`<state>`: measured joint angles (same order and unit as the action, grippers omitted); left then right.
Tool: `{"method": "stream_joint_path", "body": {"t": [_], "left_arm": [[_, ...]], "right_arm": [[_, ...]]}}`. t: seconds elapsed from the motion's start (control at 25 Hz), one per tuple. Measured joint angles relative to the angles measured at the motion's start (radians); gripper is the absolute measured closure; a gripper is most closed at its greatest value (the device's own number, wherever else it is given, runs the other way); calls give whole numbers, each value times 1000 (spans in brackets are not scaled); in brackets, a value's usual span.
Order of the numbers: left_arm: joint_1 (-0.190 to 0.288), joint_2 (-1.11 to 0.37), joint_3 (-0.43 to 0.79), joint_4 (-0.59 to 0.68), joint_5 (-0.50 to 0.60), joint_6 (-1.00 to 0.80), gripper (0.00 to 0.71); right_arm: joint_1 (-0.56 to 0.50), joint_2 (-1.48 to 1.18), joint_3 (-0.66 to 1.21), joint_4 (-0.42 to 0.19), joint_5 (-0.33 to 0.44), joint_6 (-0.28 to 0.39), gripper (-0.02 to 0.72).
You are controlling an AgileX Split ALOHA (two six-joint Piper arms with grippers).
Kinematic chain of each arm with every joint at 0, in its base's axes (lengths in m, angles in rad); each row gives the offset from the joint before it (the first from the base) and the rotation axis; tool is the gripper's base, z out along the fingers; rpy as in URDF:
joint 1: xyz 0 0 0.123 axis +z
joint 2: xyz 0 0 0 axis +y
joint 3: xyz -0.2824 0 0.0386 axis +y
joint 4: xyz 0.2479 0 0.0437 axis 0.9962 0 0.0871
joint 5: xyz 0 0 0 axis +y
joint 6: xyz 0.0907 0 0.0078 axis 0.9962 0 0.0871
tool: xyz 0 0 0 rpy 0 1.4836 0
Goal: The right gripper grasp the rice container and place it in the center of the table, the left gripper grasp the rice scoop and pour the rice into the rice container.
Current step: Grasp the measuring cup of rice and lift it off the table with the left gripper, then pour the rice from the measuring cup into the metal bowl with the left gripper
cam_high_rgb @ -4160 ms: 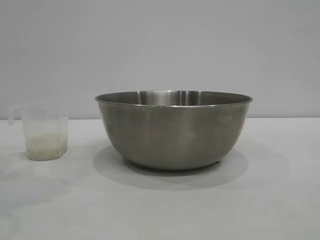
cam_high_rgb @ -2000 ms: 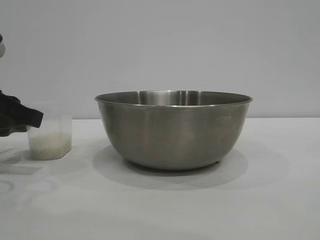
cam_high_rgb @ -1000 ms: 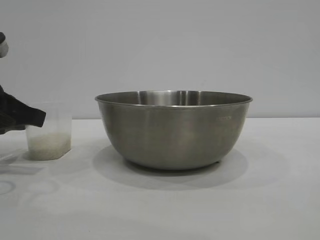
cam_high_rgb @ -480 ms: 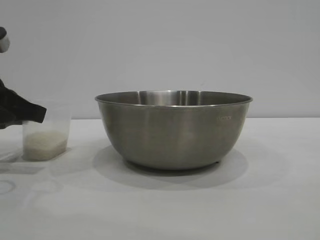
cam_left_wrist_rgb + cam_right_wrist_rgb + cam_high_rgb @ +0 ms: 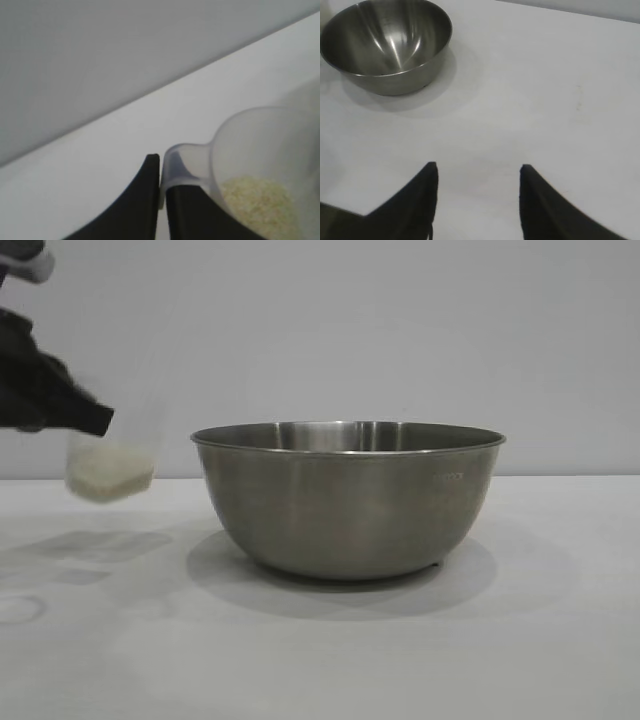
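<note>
The rice container [image 5: 348, 498], a large steel bowl, stands on the white table [image 5: 320, 650] at its middle; it also shows empty in the right wrist view [image 5: 387, 42]. My left gripper [image 5: 95, 420] at the far left is shut on the handle of the rice scoop [image 5: 112, 455], a clear plastic cup held in the air above the table, left of the bowl. The rice [image 5: 110, 472] lies in its bottom. In the left wrist view the gripper [image 5: 161, 172] pinches the scoop's handle [image 5: 187, 155], with rice [image 5: 262, 205] inside. My right gripper [image 5: 479, 172] is open and empty, away from the bowl.
A plain grey wall [image 5: 400, 330] stands behind the table. The scoop's shadow [image 5: 105, 545] lies on the table to the left of the bowl. Bare table shows to the right of the bowl [image 5: 560, 570].
My left gripper came in from the left, closed on the scoop's handle and has lifted the scoop off the table, up and slightly toward the bowl. The bowl has not moved.
</note>
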<state>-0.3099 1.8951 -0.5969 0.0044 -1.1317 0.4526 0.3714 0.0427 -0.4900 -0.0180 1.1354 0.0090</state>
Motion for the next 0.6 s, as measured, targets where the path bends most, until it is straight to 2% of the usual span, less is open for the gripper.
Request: {"method": "stream_joint_path", "body": {"t": [0.4, 0.6], "left_arm": [[0, 0, -147, 199, 0, 133, 710], [0, 0, -206, 339, 0, 248, 710]], "right_arm": [[0, 0, 0, 0, 0, 0, 455], [0, 0, 0, 0, 0, 0, 455]]}}
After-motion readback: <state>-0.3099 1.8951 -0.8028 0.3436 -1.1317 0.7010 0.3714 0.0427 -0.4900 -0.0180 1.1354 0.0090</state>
